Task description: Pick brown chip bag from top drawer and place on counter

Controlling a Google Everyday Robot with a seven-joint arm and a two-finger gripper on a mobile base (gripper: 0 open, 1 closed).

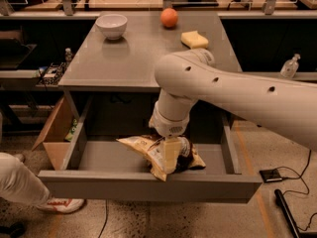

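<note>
The brown chip bag lies wrinkled in the middle of the open top drawer, tan-yellow with a dark brown part toward the right. My gripper points down from the white arm and sits right on the bag's right half, hiding part of it. The bag rests on the drawer floor near the front panel. The grey counter is above the drawer.
On the counter stand a white bowl, an orange and a yellow sponge. A cardboard box sits left of the drawer. A person's leg and shoe are at lower left. Cables and a black device lie on the floor at right.
</note>
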